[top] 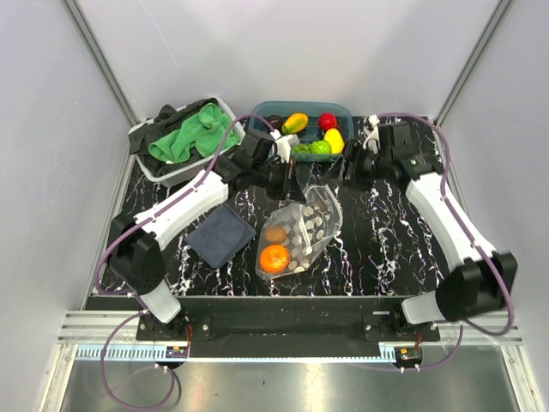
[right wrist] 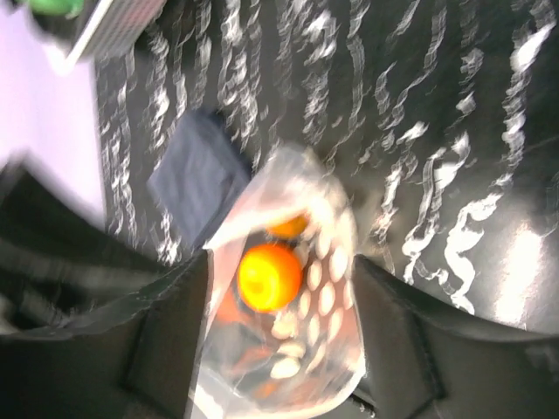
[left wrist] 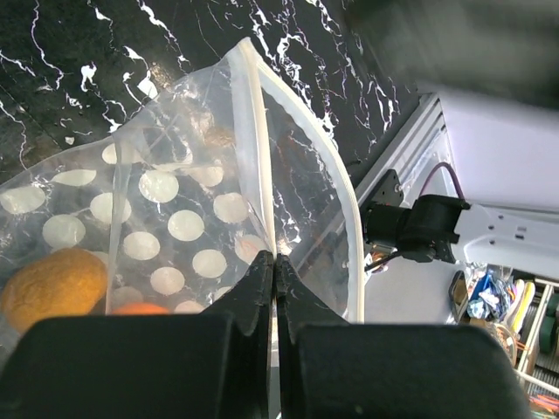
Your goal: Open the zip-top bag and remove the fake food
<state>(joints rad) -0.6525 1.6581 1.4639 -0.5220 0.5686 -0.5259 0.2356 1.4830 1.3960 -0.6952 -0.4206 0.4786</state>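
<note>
The zip-top bag lies at the table's middle, clear with white dots, its mouth toward the back. Inside it are an orange fruit and a brownish piece. My left gripper is shut on one zip strip of the bag; the other strip bows away, so the mouth gapes. The orange fruit shows through the plastic. My right gripper is open and empty, above and to the right of the mouth. Its blurred view looks down on the bag and the orange fruit.
A teal tub at the back holds yellow, red and green fake food. A white basket with a green cloth stands back left. A dark blue cloth lies left of the bag, also in the right wrist view.
</note>
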